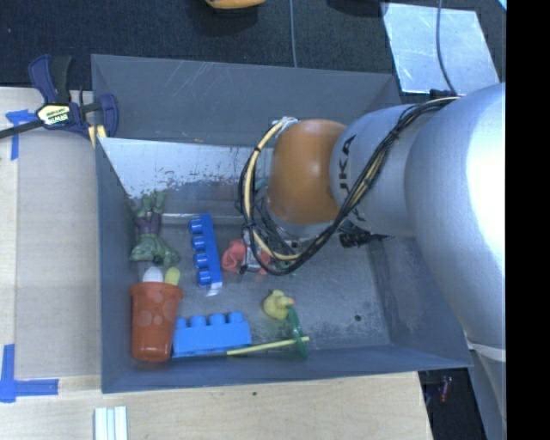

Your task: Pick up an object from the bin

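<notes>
Several toys in grey bin [215,99]: flat blue brick [211,333], orange cup [153,320], yellow duck [277,304], small red piece [233,256] | gripper [251,256] beside red piece, grip state unreadable | dark mat [155,26] beyond.

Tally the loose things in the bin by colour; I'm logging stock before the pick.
Blue: 2, long block, flat block
Orange: 1, cup
Red: 1, small lump
Yellow: 1, small toy
Green: 2, figure, stick
Total: 7; bits beside the cup unclear.

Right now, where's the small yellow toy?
In the camera view the yellow toy lies low centre in the bin, right of the wide blue brick, just above the thin stick.
</notes>
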Robot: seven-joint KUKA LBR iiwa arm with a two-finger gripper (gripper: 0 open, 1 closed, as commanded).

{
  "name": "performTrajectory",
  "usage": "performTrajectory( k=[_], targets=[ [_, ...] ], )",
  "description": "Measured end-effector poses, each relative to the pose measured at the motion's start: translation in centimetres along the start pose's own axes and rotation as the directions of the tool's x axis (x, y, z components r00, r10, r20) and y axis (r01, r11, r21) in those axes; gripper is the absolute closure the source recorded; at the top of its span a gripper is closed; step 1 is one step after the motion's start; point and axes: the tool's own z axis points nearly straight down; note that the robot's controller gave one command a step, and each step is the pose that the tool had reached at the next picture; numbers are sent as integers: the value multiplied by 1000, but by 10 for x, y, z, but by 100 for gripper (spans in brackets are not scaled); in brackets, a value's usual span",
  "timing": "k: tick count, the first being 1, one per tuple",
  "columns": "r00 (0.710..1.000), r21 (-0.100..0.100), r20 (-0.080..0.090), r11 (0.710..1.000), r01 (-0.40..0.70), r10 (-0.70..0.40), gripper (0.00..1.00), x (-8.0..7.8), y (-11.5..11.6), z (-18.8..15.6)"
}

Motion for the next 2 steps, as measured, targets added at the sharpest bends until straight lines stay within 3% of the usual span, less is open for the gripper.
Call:
performTrajectory(
  k=[1, 2],
  targets=[
    [1000, 0, 0, 1000, 0, 0, 100, 0, 0, 0],
    [1000, 2, -8, 1000, 16, -16, 100, 11, -4, -59]
  ],
)
